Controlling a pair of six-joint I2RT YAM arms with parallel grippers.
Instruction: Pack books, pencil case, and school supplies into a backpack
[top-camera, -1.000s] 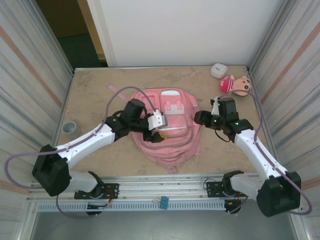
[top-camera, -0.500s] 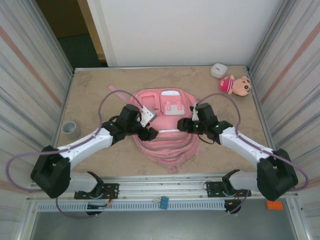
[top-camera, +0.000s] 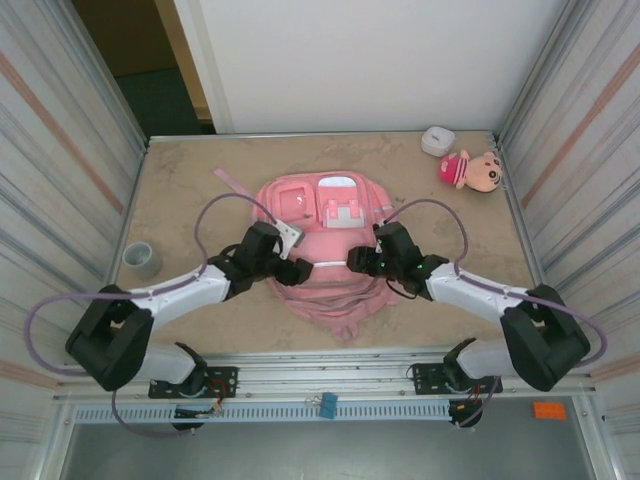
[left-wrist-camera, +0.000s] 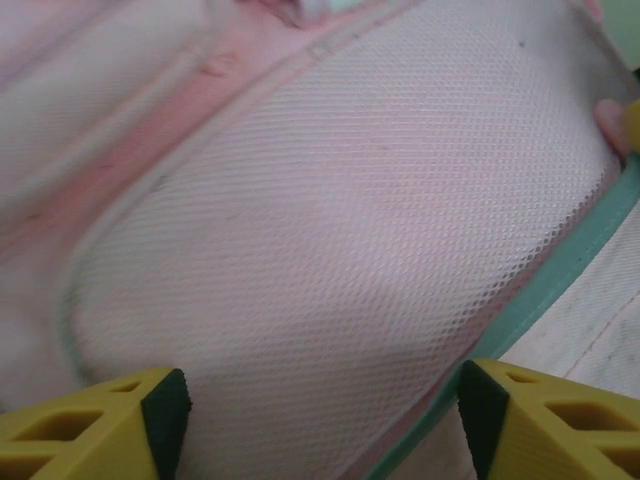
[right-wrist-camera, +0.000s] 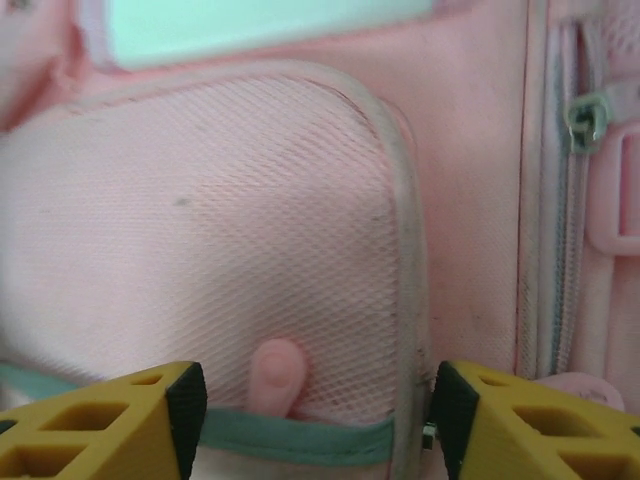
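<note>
The backpack (top-camera: 330, 288) lies flat mid-counter (top-camera: 180, 190), front up; the left end effector (top-camera: 292, 264) hovers over its left side, the right end effector (top-camera: 357, 262) over its right, the two near each other; in the wrist views each pair of yellow fingers (left-wrist-camera: 90, 420) stands apart, released, above a mesh pocket (left-wrist-camera: 330, 220) with green trim, grasping nothing; a doll (top-camera: 470, 170) rests near the far right corner.
</note>
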